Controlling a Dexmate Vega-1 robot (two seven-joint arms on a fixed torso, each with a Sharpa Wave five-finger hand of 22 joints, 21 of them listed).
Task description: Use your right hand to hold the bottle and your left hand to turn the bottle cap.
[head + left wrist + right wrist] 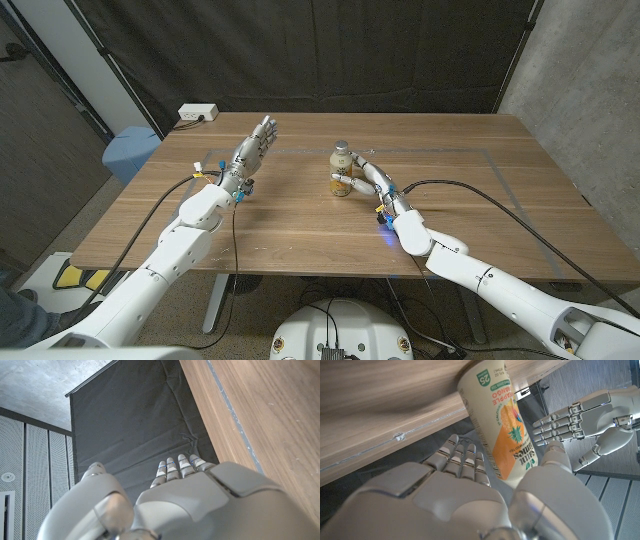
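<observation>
Near the centre of the head view, a little above the middle of the wooden desk (300,225), a juice bottle (342,167) stands upright, its label showing pineapple and mango artwork in the right wrist view. The right hand (368,178) is open around the bottle from the picture's right, fingers (460,460) extended behind it and thumb on the near side, not gripping it. To the left of centre, the left hand (253,148) hovers above the desk with fingers spread and straight, holding nothing, well apart from the bottle. At the upper left, a white power strip (198,113) lies at the desk's far edge.
</observation>
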